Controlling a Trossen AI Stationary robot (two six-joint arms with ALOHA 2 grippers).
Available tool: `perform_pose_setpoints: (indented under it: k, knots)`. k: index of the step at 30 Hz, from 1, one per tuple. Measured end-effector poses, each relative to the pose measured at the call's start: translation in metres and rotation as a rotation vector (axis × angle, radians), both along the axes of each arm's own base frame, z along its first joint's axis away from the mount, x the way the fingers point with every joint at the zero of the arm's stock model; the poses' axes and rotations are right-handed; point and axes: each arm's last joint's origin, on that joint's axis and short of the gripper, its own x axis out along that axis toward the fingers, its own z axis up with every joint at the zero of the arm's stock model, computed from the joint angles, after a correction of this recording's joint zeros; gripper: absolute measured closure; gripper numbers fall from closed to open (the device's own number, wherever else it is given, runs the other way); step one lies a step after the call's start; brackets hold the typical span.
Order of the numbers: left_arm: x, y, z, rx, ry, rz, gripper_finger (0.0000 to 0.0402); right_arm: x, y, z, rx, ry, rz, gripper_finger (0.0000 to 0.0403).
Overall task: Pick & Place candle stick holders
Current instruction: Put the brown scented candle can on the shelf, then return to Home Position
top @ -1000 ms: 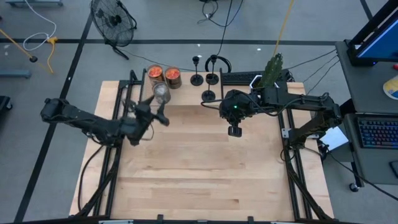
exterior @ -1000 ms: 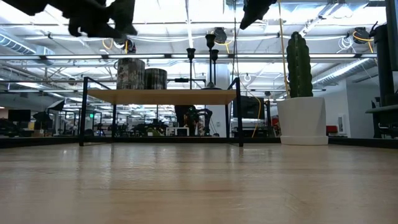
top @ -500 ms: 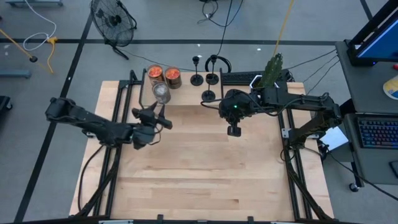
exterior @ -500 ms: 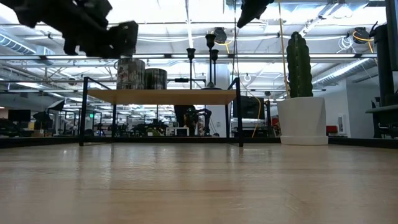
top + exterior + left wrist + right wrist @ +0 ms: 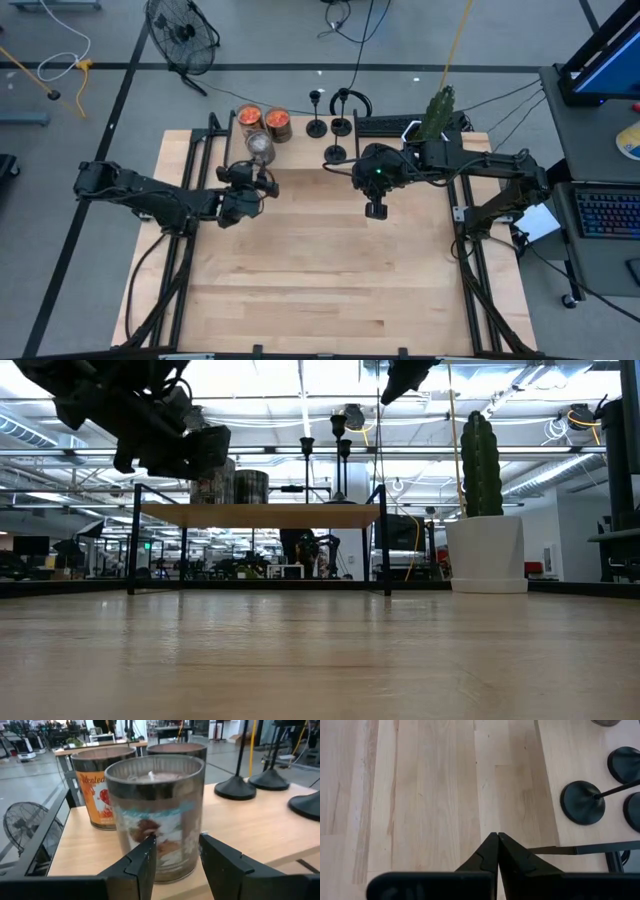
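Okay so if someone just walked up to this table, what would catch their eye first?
Probably the left gripper, poised with its fingers partly open right in front of the clear glass jar on the raised shelf at the table's far edge, with two orange-filled jars just behind it. To the right stand the three black candle stick holders, with the right gripper shut and hovering over the table nearby.

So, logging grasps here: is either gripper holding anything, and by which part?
Nothing is held. The left gripper faces the clear glass jar, fingers apart and short of it; the right gripper is shut on nothing.
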Motion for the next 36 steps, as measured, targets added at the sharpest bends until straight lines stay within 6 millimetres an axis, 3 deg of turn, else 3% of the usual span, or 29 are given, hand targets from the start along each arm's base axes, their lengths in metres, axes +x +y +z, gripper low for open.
perform_pose_setpoints:
  k: [10,23,29,36]
  knots:
    - [-0.001,0.010,-0.001,-0.005,0.031,0.023,0.0249,0.000,0.000,0.000,0.001,0.000,-0.001,0.0403]
    - [-0.014,-0.020,0.024,-0.016,-0.099,-0.123,0.0250,-0.004,0.000,-0.001,0.010,0.034,-0.012,0.0403]
    - [-0.029,-0.044,0.043,-0.084,-0.224,-0.320,0.0250,-0.019,0.002,0.013,0.009,-0.022,-0.013,0.0403]
    - [-0.060,-0.060,0.071,-0.119,-0.352,-0.501,0.0250,-0.051,0.003,0.040,0.011,-0.141,-0.035,0.0403]
